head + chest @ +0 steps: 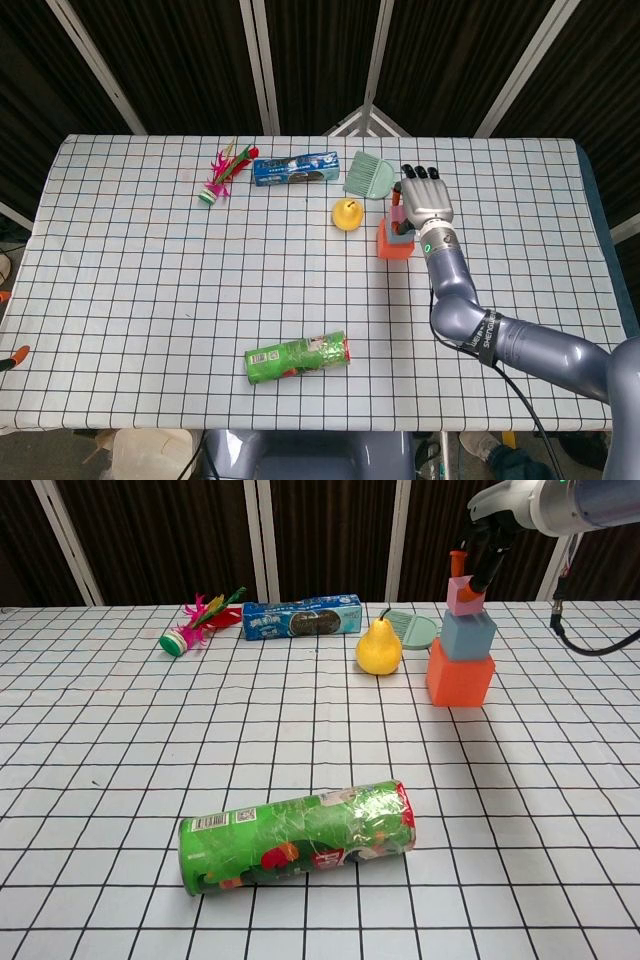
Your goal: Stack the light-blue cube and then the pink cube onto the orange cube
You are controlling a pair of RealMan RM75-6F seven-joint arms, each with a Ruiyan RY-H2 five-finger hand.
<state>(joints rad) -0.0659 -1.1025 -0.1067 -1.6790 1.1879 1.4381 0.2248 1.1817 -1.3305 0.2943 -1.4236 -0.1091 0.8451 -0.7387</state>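
- pink cube (464, 595) sits at top of the stack, directly above the light-blue cube (468, 635); looks in contact with it but can't tell if fully seated
- light-blue cube rests on the orange cube (459, 677), turned a bit relative to it
- orange cube on the worktop (300, 740), right-rear area, just right of the yellow pear (379, 646)
- right hand (424, 200) above the stack, palm down, arm coming in from the right; in chest view its fingers (484, 570) pinch the pink cube from both sides, so grasping the pink cube
- head view: hand covers part of the stack, much of the orange cube (390, 243) and parts of the light-blue and pink (397, 215) cubes show
- left hand not visible in chest view, only its fingertips show at the left edge of head view
- green chip can (298, 836) lies on its side, front centre, well apart from the stack
- blue cookie pack (302, 617) along the rear edge, shuttlecock (190, 630) with pink and green feathers to its left
- pale green brush (412, 628) behind the pear, near the stack
- worktop covered with white black-grid cloth
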